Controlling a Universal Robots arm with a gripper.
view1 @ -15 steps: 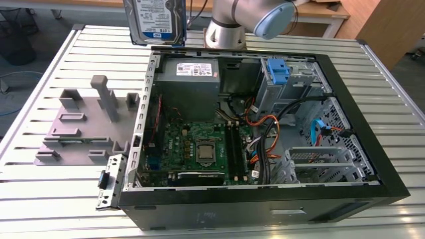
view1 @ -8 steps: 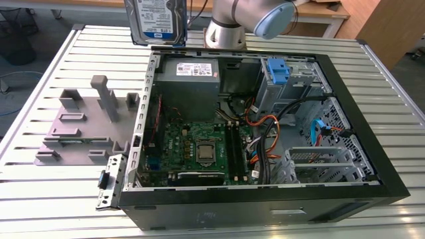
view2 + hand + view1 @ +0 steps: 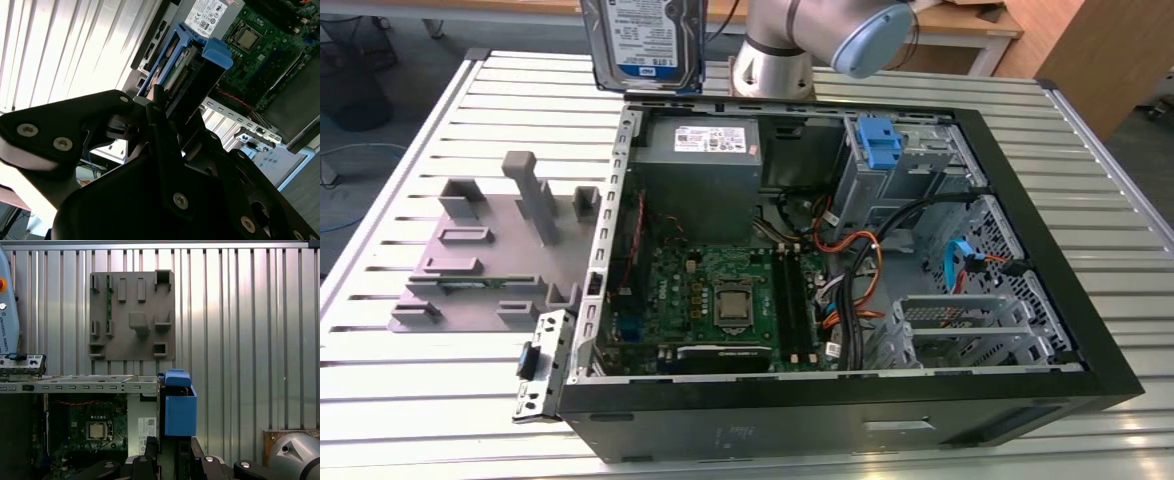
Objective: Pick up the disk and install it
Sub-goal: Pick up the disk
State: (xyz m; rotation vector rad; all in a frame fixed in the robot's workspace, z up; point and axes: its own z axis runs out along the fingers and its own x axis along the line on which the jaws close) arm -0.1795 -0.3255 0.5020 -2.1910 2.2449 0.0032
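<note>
the black end effector [image 3: 172, 107] is clamped narrow on the disk [image 3: 644, 40], a flat silver metal hard drive with a white-and-blue label in a blue plastic carrier. in the second wrist view its black fingers [image 3: 156, 107] press the drive's two sides.

the disk hangs in the air, clear of the slatted metal worktop [image 3: 440, 400], above the far rim of the open black computer case [image 3: 854, 425]. its long axis runs straight out from the end effector, and in the exterior view it stands upright with the label facing the camera. the lone blue plastic bracket [image 3: 881, 145] in the drive cage lies lower and toward the exterior view's right of the disk, with the grey power-supply box [image 3: 700, 165] between them and closer to the disk.

counted: one disk, one arm [image 3: 814, 40], one end effector, one case, one empty bracket, one power-supply box and one grey moulded fixture plate [image 3: 480, 270] beside the case.
</note>
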